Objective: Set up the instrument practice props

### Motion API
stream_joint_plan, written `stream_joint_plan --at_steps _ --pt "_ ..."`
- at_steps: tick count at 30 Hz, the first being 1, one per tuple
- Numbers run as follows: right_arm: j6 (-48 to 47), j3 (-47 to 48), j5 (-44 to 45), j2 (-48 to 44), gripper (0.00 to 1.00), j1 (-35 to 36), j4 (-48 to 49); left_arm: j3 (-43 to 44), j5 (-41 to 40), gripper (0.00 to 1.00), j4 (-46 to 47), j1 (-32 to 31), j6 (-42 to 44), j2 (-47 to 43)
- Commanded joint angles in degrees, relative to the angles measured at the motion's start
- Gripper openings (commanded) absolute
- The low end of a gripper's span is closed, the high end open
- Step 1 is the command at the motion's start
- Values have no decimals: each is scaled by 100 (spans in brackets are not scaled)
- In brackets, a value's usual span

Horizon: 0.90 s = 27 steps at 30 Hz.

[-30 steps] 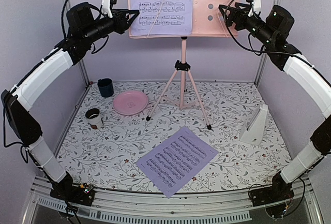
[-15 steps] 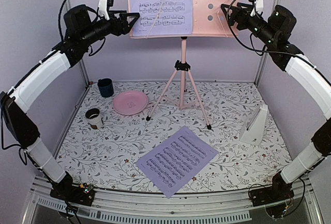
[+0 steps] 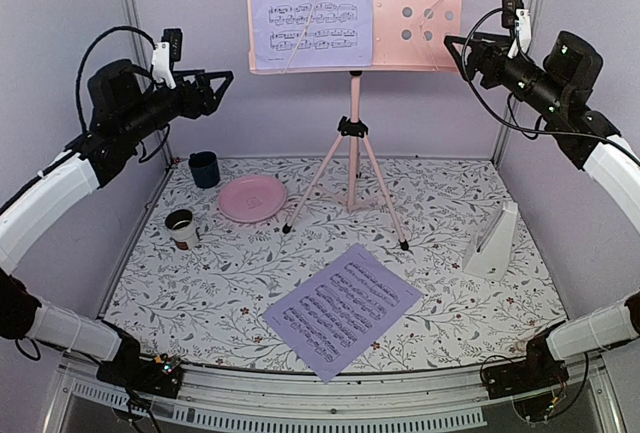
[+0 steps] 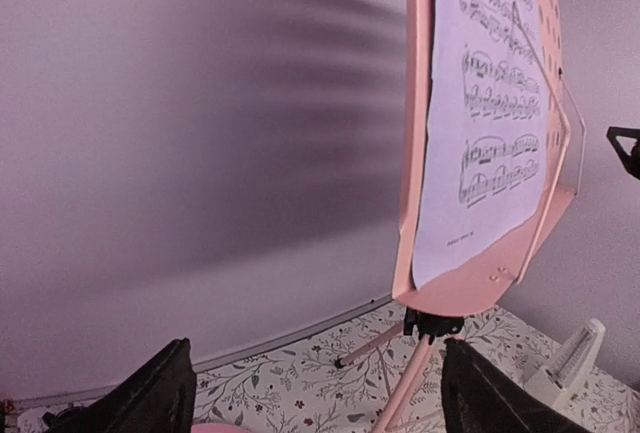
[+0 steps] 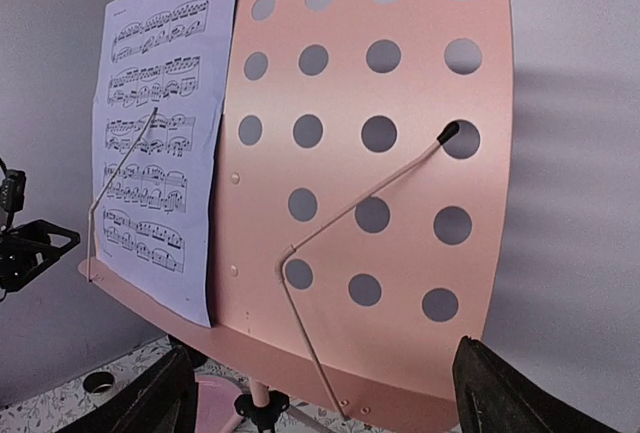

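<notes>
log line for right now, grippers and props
left gripper: open, empty, left of music stand | right gripper: open, empty, facing stand's bare half | sheet music: one page on stand, one on table | metronome: on table

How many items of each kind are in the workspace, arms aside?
Music stand: 1
Sheet music pages: 2
Metronome: 1
Plate: 1
Cups: 2
Total: 7

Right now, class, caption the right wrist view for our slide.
One sheet music page covers the left half of the pink music stand; perforated right half uncovered.
</notes>
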Motion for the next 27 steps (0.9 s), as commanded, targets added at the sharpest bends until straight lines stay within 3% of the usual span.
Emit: stream_joint_plan --at_steps 1,6,13,18,27 --pt "299 -694 -36 -577 89 -32 -476 -859 97 84 -128 70 -212 -259" --pt "730 -1884 -262 -1094 86 -33 -576 -1979 874 81 72 65 -391 -335" --pt "1268 -3028 -1427 -672 74 57 -558 -2721 1842 78 429 -457 -567 407" --pt "1260 -3427 -1718 -8 70 361 -439 -2608 2180 74 967 -1013 -680 1371" --pt "1422 -4014 -1758 556 63 629 -101 -1525 2611 64 1645 -1709 -1156 3510"
